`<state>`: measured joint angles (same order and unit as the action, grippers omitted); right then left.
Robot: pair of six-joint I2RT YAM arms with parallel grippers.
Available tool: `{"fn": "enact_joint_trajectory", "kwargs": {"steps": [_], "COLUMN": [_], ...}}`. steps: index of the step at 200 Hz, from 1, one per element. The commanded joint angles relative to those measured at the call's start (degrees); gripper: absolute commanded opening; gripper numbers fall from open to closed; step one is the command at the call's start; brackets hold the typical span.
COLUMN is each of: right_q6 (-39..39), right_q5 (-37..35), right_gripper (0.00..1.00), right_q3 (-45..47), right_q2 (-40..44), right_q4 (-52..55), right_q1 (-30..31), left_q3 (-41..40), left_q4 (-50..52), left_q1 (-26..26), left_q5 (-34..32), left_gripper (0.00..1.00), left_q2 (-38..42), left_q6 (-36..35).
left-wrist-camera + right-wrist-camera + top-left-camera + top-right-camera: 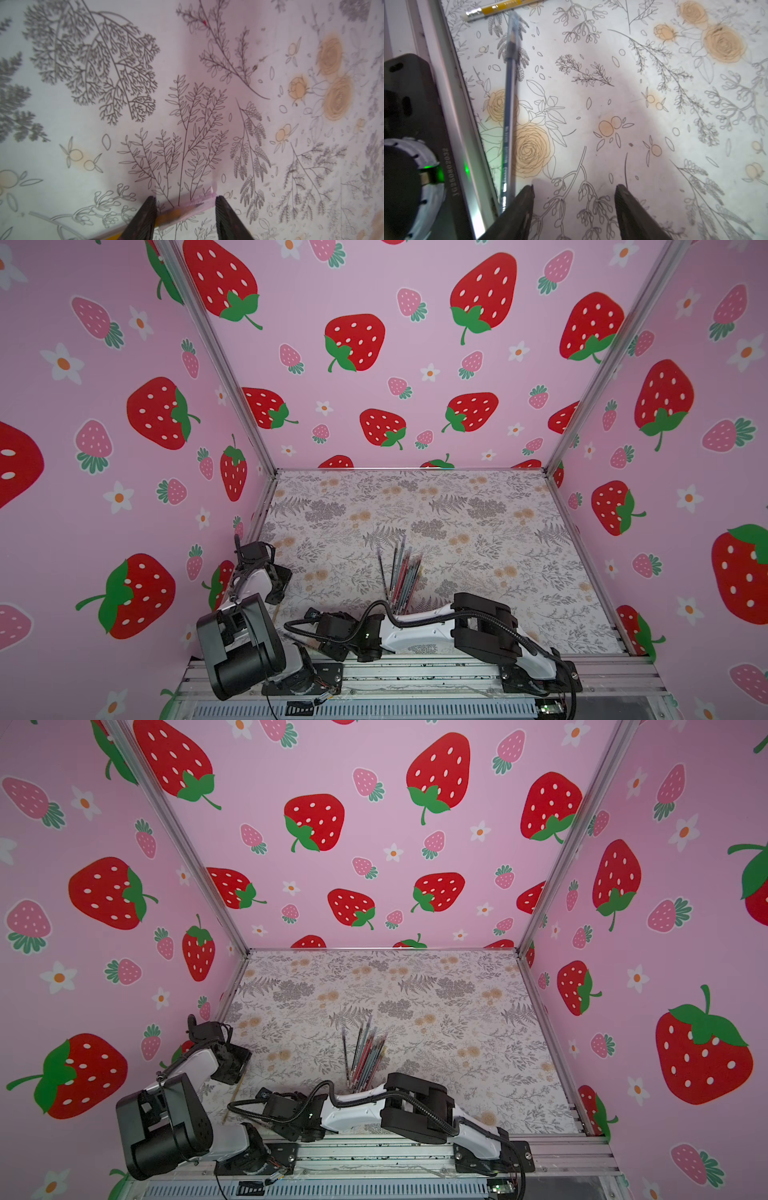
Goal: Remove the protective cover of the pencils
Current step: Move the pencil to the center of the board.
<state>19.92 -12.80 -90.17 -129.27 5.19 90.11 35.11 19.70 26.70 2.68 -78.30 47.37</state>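
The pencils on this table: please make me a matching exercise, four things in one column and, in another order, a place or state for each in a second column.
Column one:
1. pencil pile
2. blue-grey pencil
3. yellow pencil
4. right gripper

Column two:
A. open, nothing between the jaws
B. covered tip lies between the fingers of the left gripper
C. fanned out mid-way across the table
D. lies beside the metal rail

Pairs: 1-C, 2-D, 3-B, 4-A

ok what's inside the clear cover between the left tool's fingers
The sharpened tip of a yellow pencil shows through the clear cover. Its shaft passes behind one finger of the left tool, so part of it is hidden.
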Motion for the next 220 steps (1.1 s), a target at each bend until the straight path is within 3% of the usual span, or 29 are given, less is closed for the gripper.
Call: {"fn": "enact_joint_trajectory", "kwargs": {"steps": [1,36,87,151,220], "right_q6": [0.90,0.42,-3.87,-2.98,-0.85], "right_q5": [-2.90,-2.83,4.44,5.57,1.94], "right_gripper": [0.64,0.64,0.73,0.73,0.68], "right_q3": [0.61,3.94,10.25,5.49,2.07], "right_q2": [-0.98,1.54,9.17,4.16,-0.61], "right_q4": [4.39,1.60,-8.62,-4.84,-0.04], "right_q1": [0.10,-0.08,1.13,1.27,1.26], "left_q3": [-3.56,-3.69,-3.31,-3.39,-3.55], "left_q4": [5.33,5.34,5.54,5.72,6.31], "left_q1": [-0.74,-0.77,-0.79,-0.79,-0.81], "left_q5": [3.89,3.81,3.52,3.47,3.40], "left_gripper": [0.50,0.50,0.50,0.50,0.50], "left_q2": [-3.04,-3.00,-3.24,-3.30,-2.29], "left_q6": [1.02,1.07,0.95,0.71,0.74]}}
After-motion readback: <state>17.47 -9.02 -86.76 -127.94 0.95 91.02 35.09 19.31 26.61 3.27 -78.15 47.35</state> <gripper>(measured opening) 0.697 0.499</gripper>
